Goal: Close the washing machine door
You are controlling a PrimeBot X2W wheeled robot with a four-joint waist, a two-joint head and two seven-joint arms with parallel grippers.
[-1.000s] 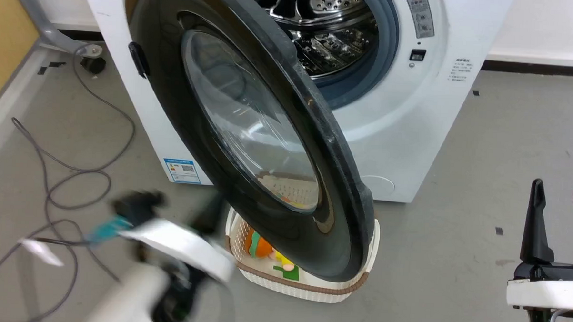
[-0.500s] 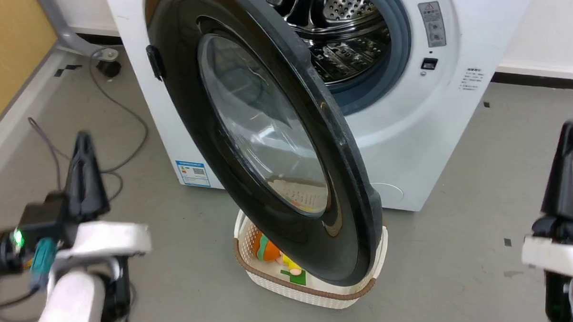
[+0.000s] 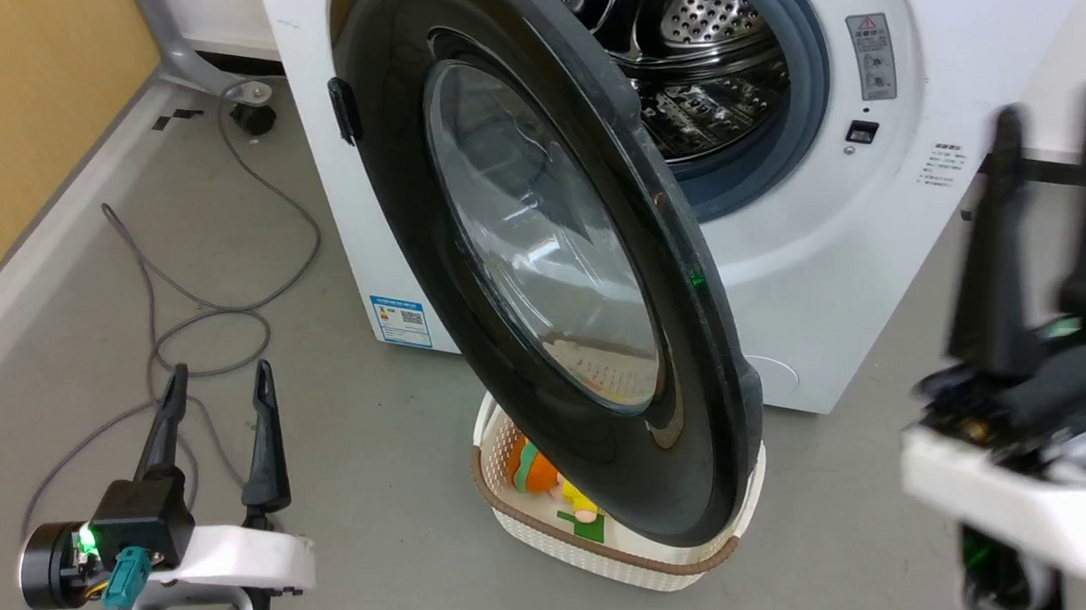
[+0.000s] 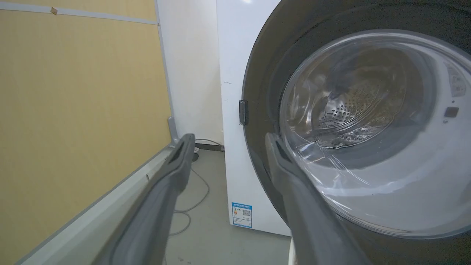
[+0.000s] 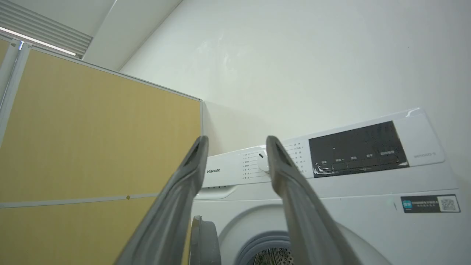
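Note:
The white washing machine (image 3: 834, 252) stands ahead with its steel drum exposed. Its black-framed door (image 3: 545, 242) with the bulging glass window hangs wide open, swung out toward me over a basket. My left gripper (image 3: 218, 379) is low at the left, open and empty, well short of the door; the left wrist view looks past its fingers (image 4: 176, 165) at the door's glass (image 4: 368, 121). My right gripper (image 3: 1051, 101) is raised at the right, blurred, open with nothing between its fingers; its wrist view shows the machine's control panel (image 5: 353, 151).
A cream perforated basket (image 3: 607, 551) with colourful toys sits on the floor under the open door. Grey cables (image 3: 238, 240) loop over the floor at the left. A yellow partition wall (image 3: 36, 89) runs along the left.
The camera has shifted, sliding the machine rightward in the picture. My left gripper has settled low at the left with fingers up. My right gripper has risen higher at the right.

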